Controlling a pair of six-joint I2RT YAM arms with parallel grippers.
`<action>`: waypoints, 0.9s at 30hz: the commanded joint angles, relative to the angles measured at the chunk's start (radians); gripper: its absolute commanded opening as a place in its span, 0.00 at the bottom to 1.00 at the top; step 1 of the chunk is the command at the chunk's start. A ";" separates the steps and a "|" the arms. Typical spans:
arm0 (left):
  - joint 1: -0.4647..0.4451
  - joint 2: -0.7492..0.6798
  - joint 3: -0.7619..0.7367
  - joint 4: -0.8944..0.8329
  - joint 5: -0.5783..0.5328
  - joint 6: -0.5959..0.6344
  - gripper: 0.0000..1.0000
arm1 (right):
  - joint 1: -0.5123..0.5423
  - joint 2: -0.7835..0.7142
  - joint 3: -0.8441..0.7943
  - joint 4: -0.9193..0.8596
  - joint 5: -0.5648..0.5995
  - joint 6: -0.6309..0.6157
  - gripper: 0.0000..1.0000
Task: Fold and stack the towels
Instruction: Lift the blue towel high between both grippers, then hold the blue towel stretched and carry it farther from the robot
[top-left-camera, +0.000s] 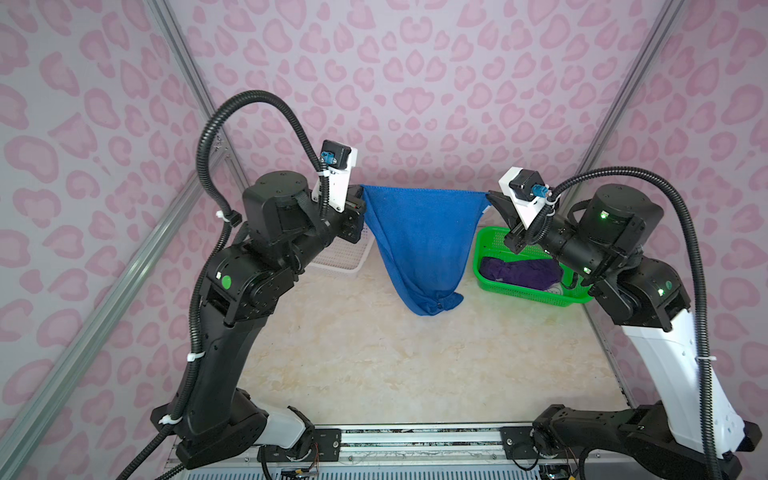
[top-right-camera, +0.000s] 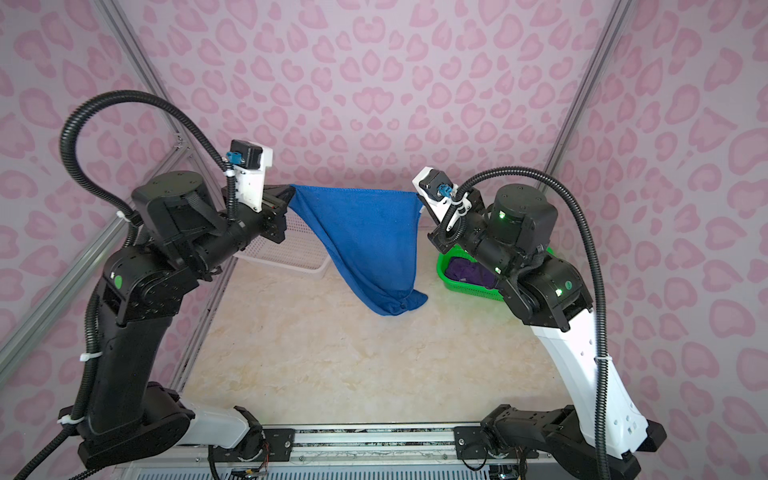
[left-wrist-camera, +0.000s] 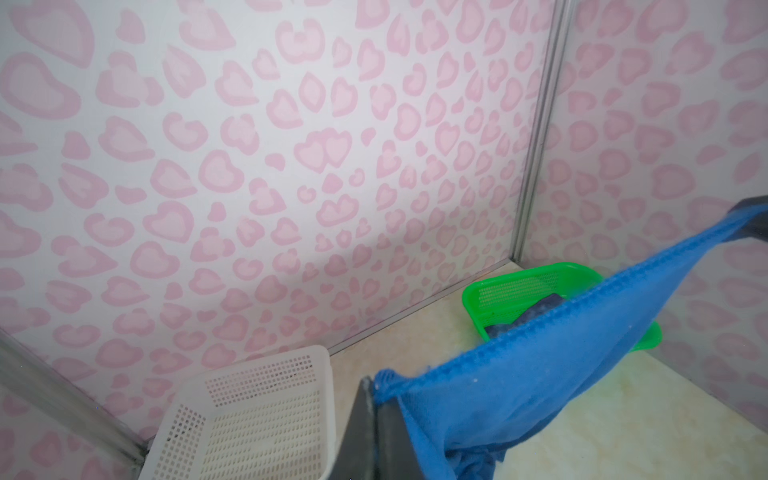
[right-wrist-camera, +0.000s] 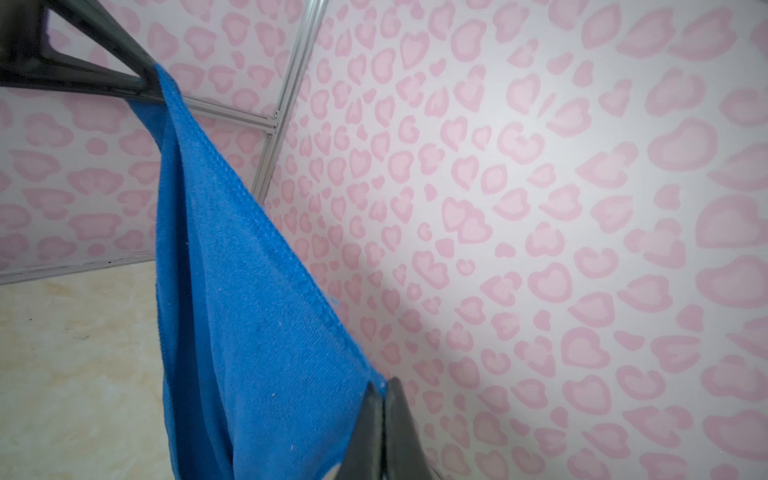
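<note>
The plain royal-blue terry towel (top-left-camera: 424, 245) hung stretched in the air between both grippers, its bunched lower end on the pale marble-look tabletop (top-left-camera: 374, 365). The left gripper (top-left-camera: 361, 197) and right gripper (top-left-camera: 490, 198) each had fingers pressed together, pinching a top corner. A crumpled dark purple towel (top-left-camera: 519, 272) lay in the green perforated plastic basket (top-left-camera: 484, 245).

Soft, even light fills both top views; faint shadow crosses the wall (left-wrist-camera: 291, 249) and the near left pincer (left-wrist-camera: 376, 405) blurs.
</note>
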 joint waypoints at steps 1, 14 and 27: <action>-0.008 -0.026 0.029 0.033 0.088 -0.035 0.03 | 0.077 -0.022 0.022 0.023 0.075 -0.059 0.00; -0.010 -0.142 0.017 0.179 0.198 -0.075 0.03 | 0.150 -0.081 0.097 0.118 0.057 -0.044 0.00; -0.009 -0.071 -0.044 0.264 0.083 0.055 0.03 | 0.150 0.004 0.124 0.145 0.193 -0.131 0.00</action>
